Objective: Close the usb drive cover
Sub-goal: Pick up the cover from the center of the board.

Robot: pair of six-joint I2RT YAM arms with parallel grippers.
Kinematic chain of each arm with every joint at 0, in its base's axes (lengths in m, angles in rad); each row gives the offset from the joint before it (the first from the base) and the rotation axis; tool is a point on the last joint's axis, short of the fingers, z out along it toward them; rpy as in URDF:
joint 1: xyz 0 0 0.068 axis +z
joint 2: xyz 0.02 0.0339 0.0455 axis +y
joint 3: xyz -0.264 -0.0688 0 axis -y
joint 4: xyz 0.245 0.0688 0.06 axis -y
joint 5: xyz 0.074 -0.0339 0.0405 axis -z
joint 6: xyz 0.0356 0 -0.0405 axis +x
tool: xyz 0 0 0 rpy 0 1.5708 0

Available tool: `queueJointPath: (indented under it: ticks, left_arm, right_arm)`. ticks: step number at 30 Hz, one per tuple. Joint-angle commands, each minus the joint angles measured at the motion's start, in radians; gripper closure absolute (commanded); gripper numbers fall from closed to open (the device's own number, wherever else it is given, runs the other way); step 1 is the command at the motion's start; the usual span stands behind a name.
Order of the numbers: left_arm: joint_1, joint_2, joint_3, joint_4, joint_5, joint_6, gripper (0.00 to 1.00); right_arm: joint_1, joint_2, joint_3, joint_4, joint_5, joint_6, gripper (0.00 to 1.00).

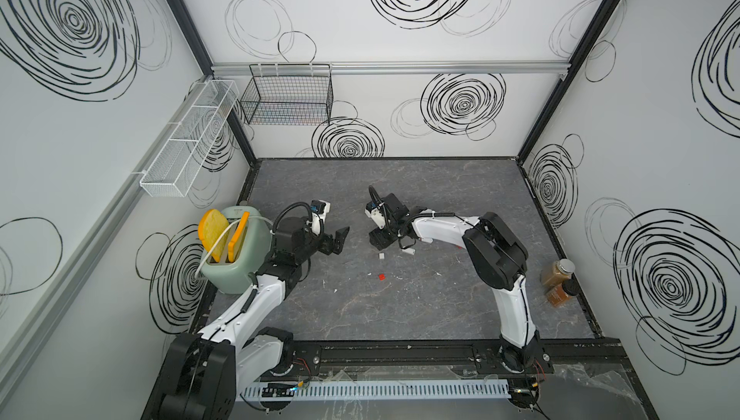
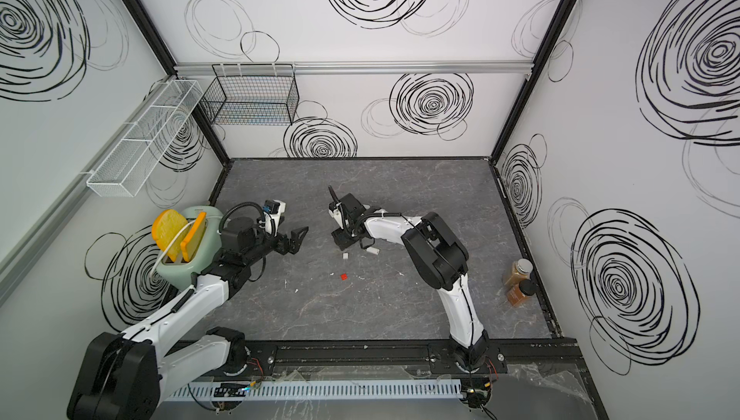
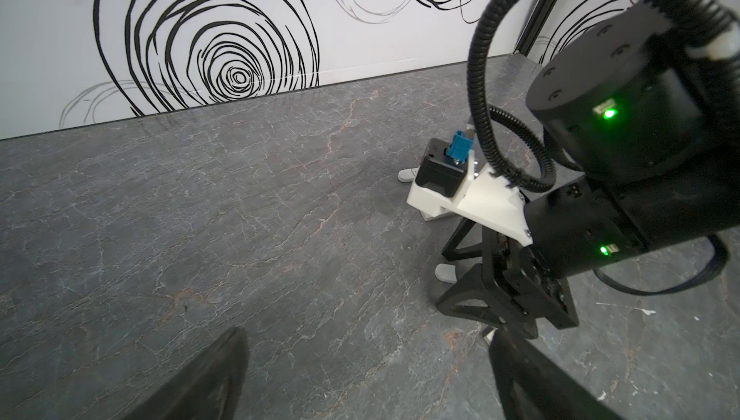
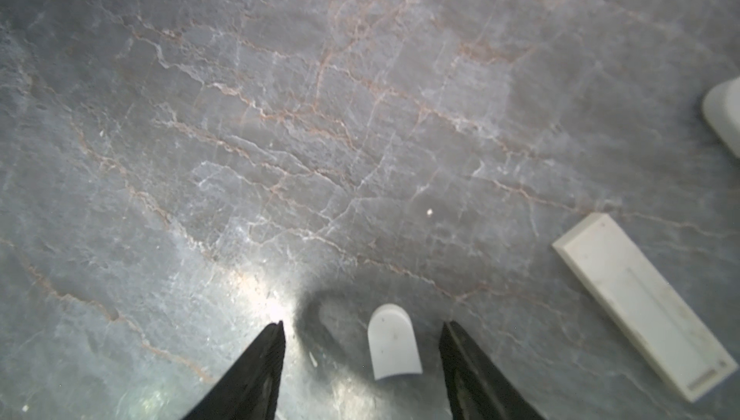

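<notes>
**Task status:** not closed. Your cover (image 4: 394, 342) lies loose on the counter (image 4: 280, 117), apart from the usb drive (image 4: 644, 306), and nothing is fitted yet. By my reading you have three steps left: grip the cover, line it up with the drive's end, and press it on.

1. **Cover:** small, white and round-ended. It lies flat, nearest the robot's base, between the right jaws (image 4: 362, 324).
2. **Usb drive:** a white bar lying flat near the cover. It does not touch the cover, and neither arm touches it.
3. **Right jaws:** about half open, one finger on each side of the cover. A gap shows on both sides, so they grip nothing.
4. **Left jaws** (image 1: 344, 241): spread wide and empty, hanging above the counter well apart from the drive.
5. **Second white round-ended piece** (image 4: 724, 117): farther back. You cannot tell what it is.
</notes>
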Motion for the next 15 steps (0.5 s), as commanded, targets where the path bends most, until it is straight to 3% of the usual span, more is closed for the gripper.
queueJointPath:
  ticks: [1,15]
  left_arm:
    - [0.001,-0.007,-0.008,0.054,0.012,0.023,0.02]
    - [0.002,0.004,-0.002,0.048,0.012,0.022,0.02]
  right_arm:
    - [-0.005,0.039,0.013,-0.066,-0.010,-0.021,0.36]
    - [0.004,0.008,-0.035,-0.087,0.010,-0.023,0.52]
